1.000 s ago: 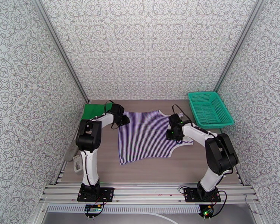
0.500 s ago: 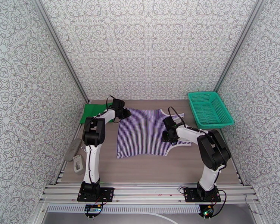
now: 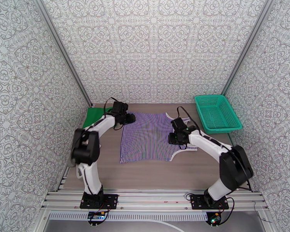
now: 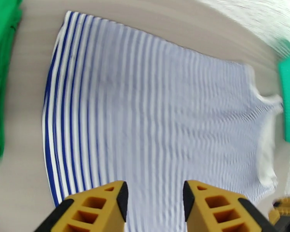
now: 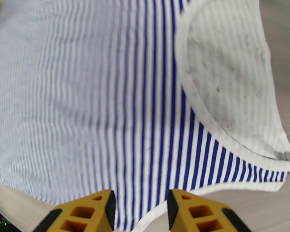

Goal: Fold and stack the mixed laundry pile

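Two garments lie on your table (image 3: 164,173): the striped shirt (image 3: 150,138) spread flat at centre, the green cloth (image 3: 94,116) at its 10 o'clock. Your left gripper (image 3: 130,118) hovers at the shirt's 11 o'clock corner, jaws apart and empty; your right gripper (image 3: 173,138), at its 3 o'clock edge, likewise grasps nothing.

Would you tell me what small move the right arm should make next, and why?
Probably lower the right gripper and close on the striped shirt at its white-trimmed edge: the jaws stand open right over that edge, and the shirt lies spread flat, not yet folded.
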Robot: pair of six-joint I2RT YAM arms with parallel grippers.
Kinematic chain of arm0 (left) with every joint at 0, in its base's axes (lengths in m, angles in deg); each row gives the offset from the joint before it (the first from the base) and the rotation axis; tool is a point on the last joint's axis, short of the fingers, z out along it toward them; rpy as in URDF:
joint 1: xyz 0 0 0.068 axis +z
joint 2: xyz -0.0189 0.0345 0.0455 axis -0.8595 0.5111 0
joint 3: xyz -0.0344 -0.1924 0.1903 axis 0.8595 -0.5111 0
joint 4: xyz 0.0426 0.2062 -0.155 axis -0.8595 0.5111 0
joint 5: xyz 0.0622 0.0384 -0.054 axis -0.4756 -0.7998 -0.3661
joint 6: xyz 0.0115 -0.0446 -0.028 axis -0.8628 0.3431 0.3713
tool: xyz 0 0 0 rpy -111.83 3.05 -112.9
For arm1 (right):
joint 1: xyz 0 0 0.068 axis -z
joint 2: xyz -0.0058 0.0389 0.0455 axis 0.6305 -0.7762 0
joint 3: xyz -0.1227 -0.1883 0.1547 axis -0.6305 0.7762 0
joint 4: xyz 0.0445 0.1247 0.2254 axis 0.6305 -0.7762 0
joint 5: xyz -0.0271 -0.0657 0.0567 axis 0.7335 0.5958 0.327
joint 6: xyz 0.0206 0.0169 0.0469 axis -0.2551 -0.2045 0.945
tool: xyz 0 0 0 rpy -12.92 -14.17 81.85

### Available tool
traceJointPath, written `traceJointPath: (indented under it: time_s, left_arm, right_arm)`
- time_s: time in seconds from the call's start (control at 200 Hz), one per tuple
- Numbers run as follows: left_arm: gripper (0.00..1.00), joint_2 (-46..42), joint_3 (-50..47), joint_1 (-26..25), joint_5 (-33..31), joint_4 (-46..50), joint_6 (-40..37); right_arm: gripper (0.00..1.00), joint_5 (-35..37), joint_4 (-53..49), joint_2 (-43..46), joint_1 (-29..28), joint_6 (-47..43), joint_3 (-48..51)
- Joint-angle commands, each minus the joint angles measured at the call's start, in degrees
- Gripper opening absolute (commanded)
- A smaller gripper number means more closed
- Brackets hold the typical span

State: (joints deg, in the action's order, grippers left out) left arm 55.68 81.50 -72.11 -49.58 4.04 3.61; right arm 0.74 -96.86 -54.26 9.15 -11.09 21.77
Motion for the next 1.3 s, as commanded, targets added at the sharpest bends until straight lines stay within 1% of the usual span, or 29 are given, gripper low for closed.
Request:
traceJointPath:
  time_s: [0.0,0.05,0.23,0.3,0.45,0.585,0.73,0.9,0.965,1.03,1.145,1.295]
  left_arm:
    - [0.42,-6.90,-11.17,-1.45,-1.64,-1.55,1.56]
    - [0.39,-10.11,-15.60,-1.94,-1.19,-1.33,2.39]
    - [0.37,-20.98,-30.43,-3.51,-0.98,-0.93,6.15]
    - [0.35,-23.09,-35.17,-3.54,-1.54,-1.20,7.49]
    - [0.34,-26.25,-43.54,-3.52,-2.32,-2.96,10.28]
    - [0.33,-27.80,-49.01,-0.98,-2.32,-4.49,11.52]
    - [0.33,-27.42,-50.56,2.93,-0.61,-5.09,10.15]
    - [0.34,-27.02,-47.37,5.52,0.56,-2.02,7.39]
    - [0.35,-27.82,-45.47,5.32,0.66,0.11,6.87]
    - [0.39,-29.65,-43.60,4.30,0.53,2.73,6.93]
    - [0.45,-35.23,-40.68,1.97,-1.89,8.73,8.06]
    - [0.46,-42.37,-42.81,3.34,-1.73,13.27,11.72]
  right_arm:
    - [0.40,-2.38,-0.60,-0.14,-2.81,1.78,3.93]
    - [0.39,-3.20,0.44,-0.52,-4.01,2.46,5.17]
    - [0.38,-3.66,2.98,-2.87,-7.82,4.31,7.40]
    - [0.38,-3.49,3.81,-3.93,-8.87,4.95,8.07]
    - [0.37,-2.97,5.31,-6.12,-9.79,5.92,10.29]
    - [0.36,-0.89,5.52,-7.82,-9.79,6.59,12.93]
    - [0.36,0.51,5.55,-7.84,-9.79,7.52,15.21]
    - [0.36,2.39,2.67,-4.87,-9.75,7.01,14.95]
    - [0.37,2.40,1.51,-3.20,-9.78,6.57,14.48]
    - [0.37,1.45,0.44,-0.88,-9.79,6.77,13.79]
    - [0.39,-1.28,-1.35,4.06,-9.79,8.60,12.70]
    - [0.40,-5.70,-2.62,9.51,-9.10,12.55,14.80]
